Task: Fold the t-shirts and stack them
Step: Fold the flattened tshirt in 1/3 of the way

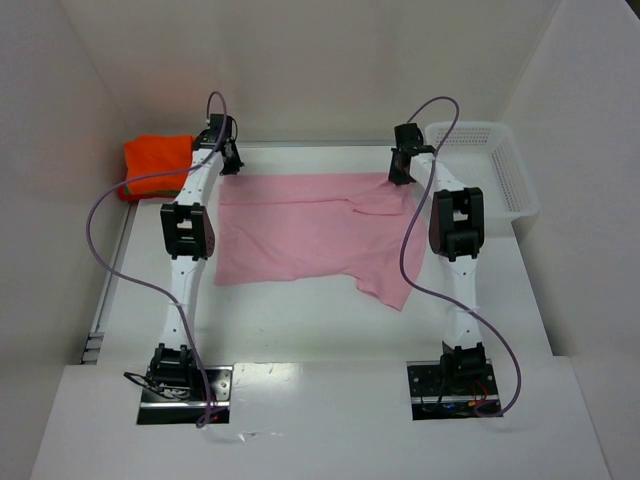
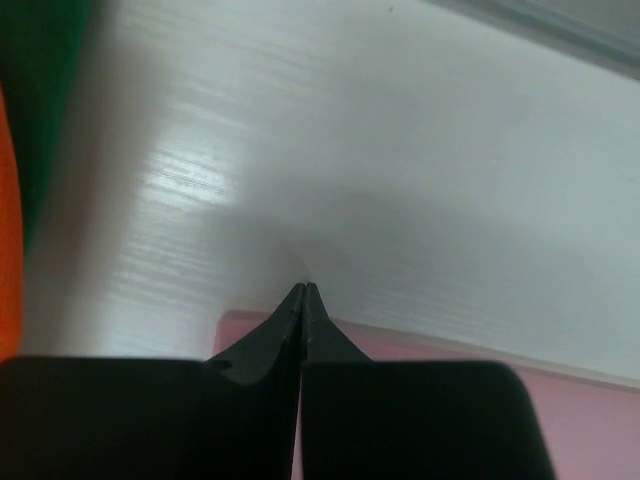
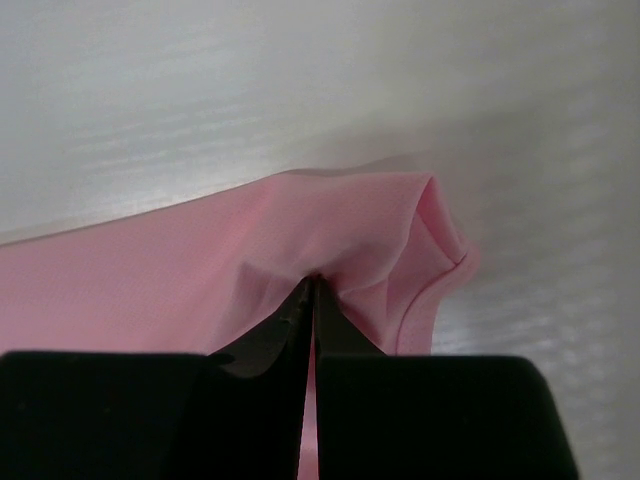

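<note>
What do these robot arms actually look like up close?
The left arm and right arm are slim white links with chunky black joint blocks. A lilac cable loops along each. Each ends in two black fingers tapering to points, and stands on a metal base plate.

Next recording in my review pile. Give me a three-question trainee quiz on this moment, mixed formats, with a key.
1. True or false: the pink t-shirt lies inside the white basket.
2. The folded t-shirt at the table's far left is: A blue, B orange, C white.
3. Short answer: what is the right gripper pinching?

Key: 1 false, it is spread on the table; 2 B; 3 a corner of the pink t-shirt.
</note>
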Controlling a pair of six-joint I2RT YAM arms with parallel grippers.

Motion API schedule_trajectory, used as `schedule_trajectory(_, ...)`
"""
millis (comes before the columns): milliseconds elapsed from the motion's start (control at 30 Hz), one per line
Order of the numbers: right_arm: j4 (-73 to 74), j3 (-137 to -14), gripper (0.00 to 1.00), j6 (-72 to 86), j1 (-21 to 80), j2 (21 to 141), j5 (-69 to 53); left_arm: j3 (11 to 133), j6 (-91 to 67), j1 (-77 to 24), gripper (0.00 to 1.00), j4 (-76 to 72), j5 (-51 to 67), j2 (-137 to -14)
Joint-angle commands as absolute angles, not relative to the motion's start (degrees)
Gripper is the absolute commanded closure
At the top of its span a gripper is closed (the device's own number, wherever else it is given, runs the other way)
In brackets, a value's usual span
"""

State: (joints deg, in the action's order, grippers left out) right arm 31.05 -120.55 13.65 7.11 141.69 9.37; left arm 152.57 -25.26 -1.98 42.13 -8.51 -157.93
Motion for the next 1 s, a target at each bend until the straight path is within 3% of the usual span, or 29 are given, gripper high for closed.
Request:
schedule_trajectory(0,33.75,-115.85,0.93,14.15,8.70,136.50,9.49,161.27,-23.47,-2.81,1.00,49.83,-8.61,-162.33)
schedule_trajectory(433,29.19,-109.86,0.93,13.36,8.70,128.59,14.24,164.52,-18.55,-2.29,1.00,52.03,-8.53,-154.26)
schedule_trajectory(500,29.18,-112.48,0.84,12.22,8.70,127.80,13.11,165.31,-17.93,-2.29,1.00,52.03,-8.53,-151.19)
schedule_trajectory(600,29.17,-117.92,0.63,11.08,8.70,126.13,11.52,165.32,-16.70,-2.29,0.96,52.55,-9.14,-145.66)
schedule_trajectory(633,29.18,-119.25,0.54,11.07,8.70,125.60,10.99,164.19,-15.92,-2.29,0.87,52.56,-9.14,-144.07)
schedule_trajectory(733,29.97,-120.85,0.44,11.07,8.70,121.92,7.66,160.24,-14.77,-2.29,0.61,52.56,-8.35,-136.78)
schedule_trajectory(767,29.97,-118.76,0.33,11.07,8.70,118.86,6.86,155.79,-14.77,-1.76,0.49,51.86,-7.83,-132.49)
schedule_trajectory(833,28.49,-114.72,0.22,11.07,8.70,114.98,6.24,149.19,-14.16,-1.76,0.38,50.20,-7.82,-127.47)
schedule_trajectory(867,26.48,-112.00,0.13,11.77,8.70,110.52,6.24,145.24,-14.15,-1.76,0.28,47.49,-7.82,-122.13)
schedule_trajectory(967,25.84,-99.80,0.03,13.79,8.70,103.13,6.24,126.44,-14.76,-1.76,0.15,40.47,-6.60,-110.63)
